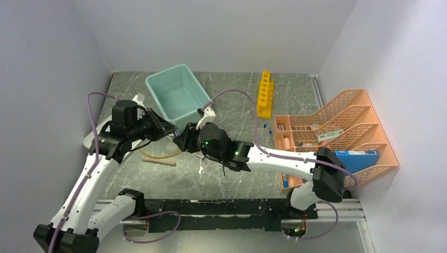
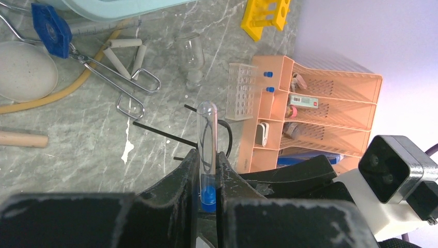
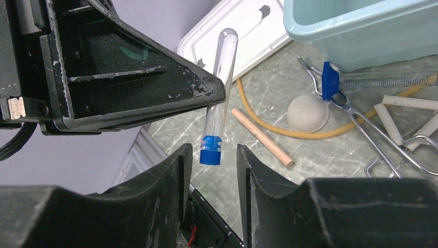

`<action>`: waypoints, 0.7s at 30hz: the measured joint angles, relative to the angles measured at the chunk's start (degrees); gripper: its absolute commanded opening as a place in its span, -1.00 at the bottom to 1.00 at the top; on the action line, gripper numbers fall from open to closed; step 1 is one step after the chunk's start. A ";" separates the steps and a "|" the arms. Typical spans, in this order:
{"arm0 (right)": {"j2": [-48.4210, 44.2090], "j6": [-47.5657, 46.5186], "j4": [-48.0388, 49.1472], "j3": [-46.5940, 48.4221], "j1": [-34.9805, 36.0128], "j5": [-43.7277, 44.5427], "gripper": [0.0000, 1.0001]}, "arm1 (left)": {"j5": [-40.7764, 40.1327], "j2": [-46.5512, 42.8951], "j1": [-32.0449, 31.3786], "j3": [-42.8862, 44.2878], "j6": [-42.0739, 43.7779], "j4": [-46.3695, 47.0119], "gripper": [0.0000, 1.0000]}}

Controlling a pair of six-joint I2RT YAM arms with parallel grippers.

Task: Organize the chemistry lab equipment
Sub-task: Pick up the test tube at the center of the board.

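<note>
My left gripper (image 2: 208, 155) is shut on a clear tube (image 2: 207, 129), gripping it just above its blue cap (image 2: 208, 197). In the right wrist view the same tube (image 3: 219, 82) hangs from the left fingers (image 3: 155, 98) with its blue cap (image 3: 210, 151) just in front of my open right gripper (image 3: 213, 157), not touching either finger. In the top view both grippers meet in front of the tub, left (image 1: 167, 128) and right (image 1: 183, 141). The yellow rack (image 1: 265, 94) stands at the back. The tan hose (image 3: 289, 133), wooden stick (image 3: 262, 137) and wire triangles (image 2: 124, 77) lie on the table.
The teal tub (image 1: 176, 97) stands at the back left, with its lid (image 1: 90, 138) by the left wall. The orange organiser (image 1: 337, 132) is at the right. A black ring stand (image 2: 165, 135), a clear rack (image 2: 241, 92), a glass flask (image 2: 192, 57) and metal tongs lie below the grippers.
</note>
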 measured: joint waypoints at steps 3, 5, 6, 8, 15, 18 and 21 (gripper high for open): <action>0.00 0.04 0.26 0.00 0.00 0.37 -0.28 | 0.26 0.00 0.00 0.00 0.00 0.13 -0.90; 0.00 0.13 0.44 0.02 0.00 0.52 -0.33 | 0.55 0.00 0.00 0.00 -0.02 0.26 -0.90; 0.00 0.22 0.44 0.02 0.00 0.61 -0.38 | 0.63 0.00 0.00 0.00 -0.04 0.31 -0.90; 0.00 0.24 0.42 0.02 0.00 0.66 -0.54 | 0.81 0.00 0.00 0.00 -0.15 0.33 -0.90; -0.15 0.37 0.50 -0.04 0.00 1.36 -1.00 | 1.01 0.00 0.00 0.00 -0.26 1.11 -0.85; -0.85 0.26 0.87 -0.72 0.00 1.55 -1.00 | 1.84 0.00 0.00 -0.24 -0.35 1.84 -0.38; -2.01 -0.28 1.01 -2.10 0.00 1.60 -1.00 | 3.63 0.02 0.00 -1.25 -0.35 3.19 0.02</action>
